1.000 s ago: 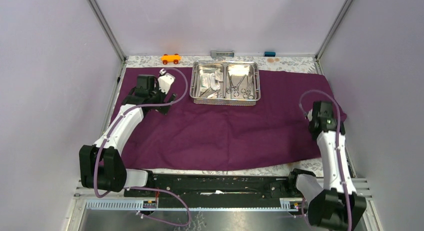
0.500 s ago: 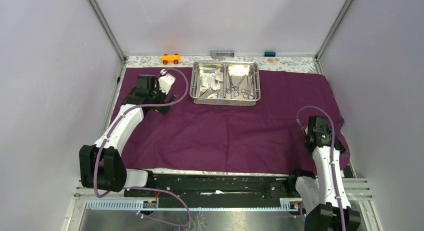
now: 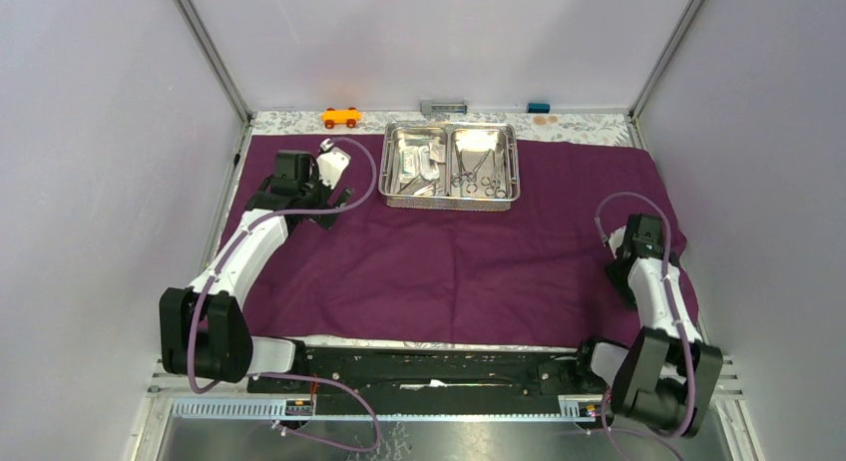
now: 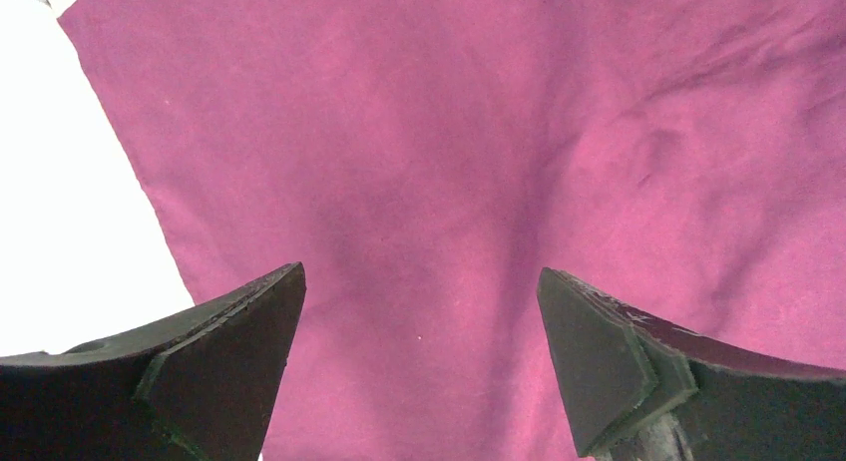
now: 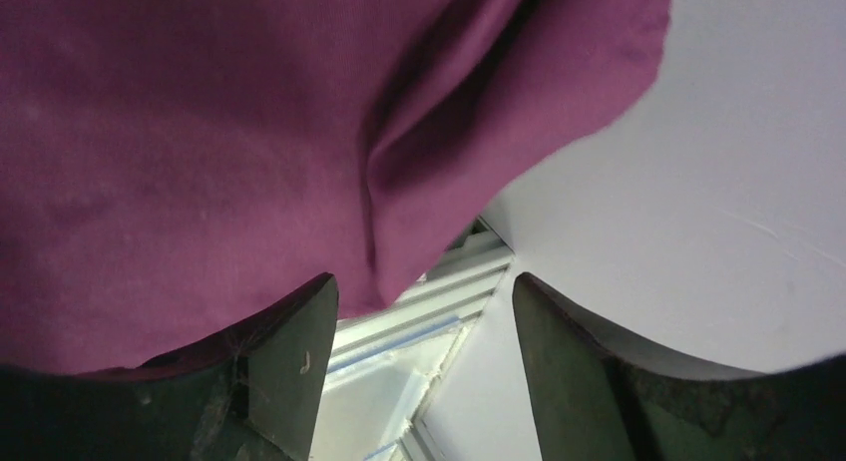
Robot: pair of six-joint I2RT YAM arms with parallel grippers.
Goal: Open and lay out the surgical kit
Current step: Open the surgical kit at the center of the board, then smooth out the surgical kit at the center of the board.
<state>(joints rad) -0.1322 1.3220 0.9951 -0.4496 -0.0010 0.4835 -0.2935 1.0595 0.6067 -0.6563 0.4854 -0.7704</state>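
Observation:
The dark purple cloth (image 3: 459, 261) lies spread flat over the table. The steel two-compartment tray (image 3: 385, 172) stands on its far middle part, with small packets (image 3: 421, 162) in the left compartment and ring-handled forceps (image 3: 481, 174) in the right. Tweezers are too small to tell apart. My left gripper (image 3: 337, 197) is open and empty well above the cloth's far left part; its fingers (image 4: 229, 341) stand wide over bare cloth (image 4: 449, 152). My right gripper (image 3: 623, 277) is open and empty at the cloth's near right edge (image 5: 419, 202), which hangs in a fold.
A small orange toy car (image 3: 340, 116), a grey block (image 3: 443, 107) and a small blue item (image 3: 538, 108) sit along the far edge. The enclosure walls stand close at left and right. The table's metal frame (image 5: 439, 311) shows beyond the right gripper.
My right arm has lowered its gripper and opened it wider at the cloth's near right edge. The left arm and the tray have not moved.

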